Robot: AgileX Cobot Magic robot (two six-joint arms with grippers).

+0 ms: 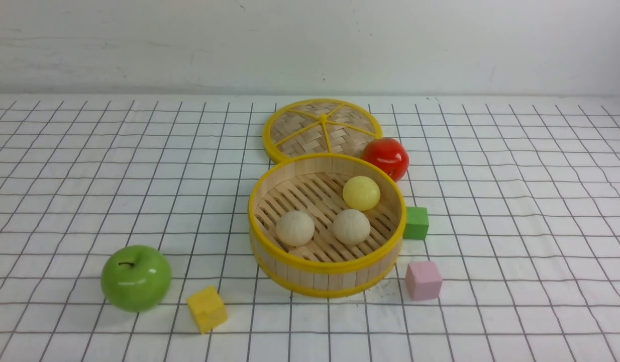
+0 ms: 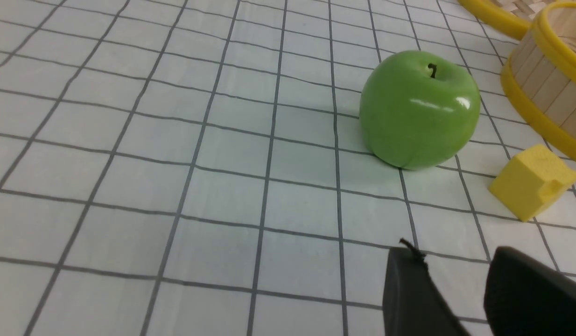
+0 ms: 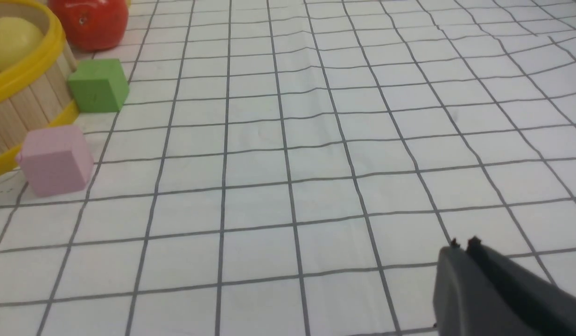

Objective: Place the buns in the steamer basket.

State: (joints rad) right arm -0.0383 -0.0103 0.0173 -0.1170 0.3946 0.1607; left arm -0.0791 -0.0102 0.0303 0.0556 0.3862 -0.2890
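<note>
All three buns (image 1: 351, 226) sit inside steamer basket (image 1: 326, 265); nothing left. Left gripper (image 2: 460, 280) fingers apart, empty; right gripper (image 3: 463, 247) pinched together, empty.

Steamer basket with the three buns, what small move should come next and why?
Probably none beyond keeping both arms back: all three buns already lie inside the steamer basket, the left pincer is open and empty, and the right pincer is shut on nothing.

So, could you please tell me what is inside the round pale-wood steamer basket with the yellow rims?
Inside the steamer basket sit three small round buns: two cream-beige and one pale yellow, on its slatted floor. The near wall hides the floor's front edge.
</note>
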